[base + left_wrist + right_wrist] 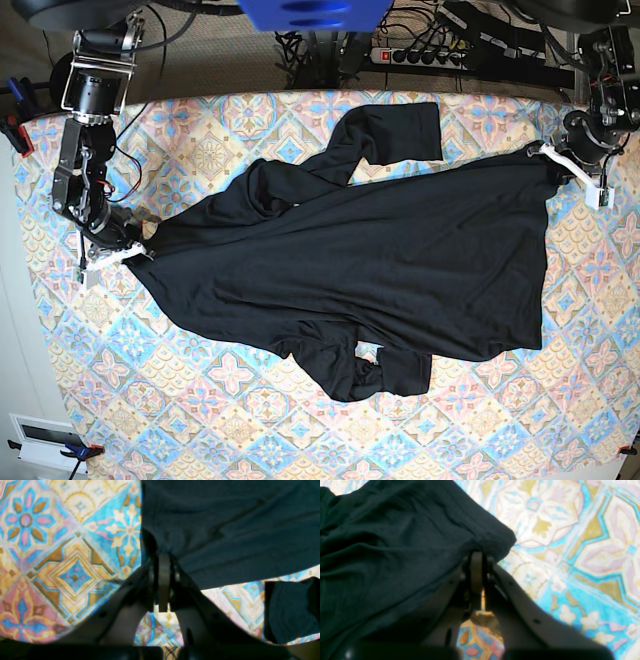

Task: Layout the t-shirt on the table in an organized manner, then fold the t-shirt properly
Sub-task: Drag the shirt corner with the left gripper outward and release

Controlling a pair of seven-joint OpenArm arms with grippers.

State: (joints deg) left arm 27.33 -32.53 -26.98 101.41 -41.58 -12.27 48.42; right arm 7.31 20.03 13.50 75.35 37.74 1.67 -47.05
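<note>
While both arms stretched the t-shirt [350, 260] across the middle of the table [230, 440], its long axis ran between them. The right gripper [128, 255] pinched a corner near one side edge, the left gripper [548, 152] clamped another towards the far opposite corner. Both sleeves lay bunched; I judged neither arm nearer them

Black jointed arms [85, 170], white-tipped, dark screw-studded claw fingers [520, 610]
</note>
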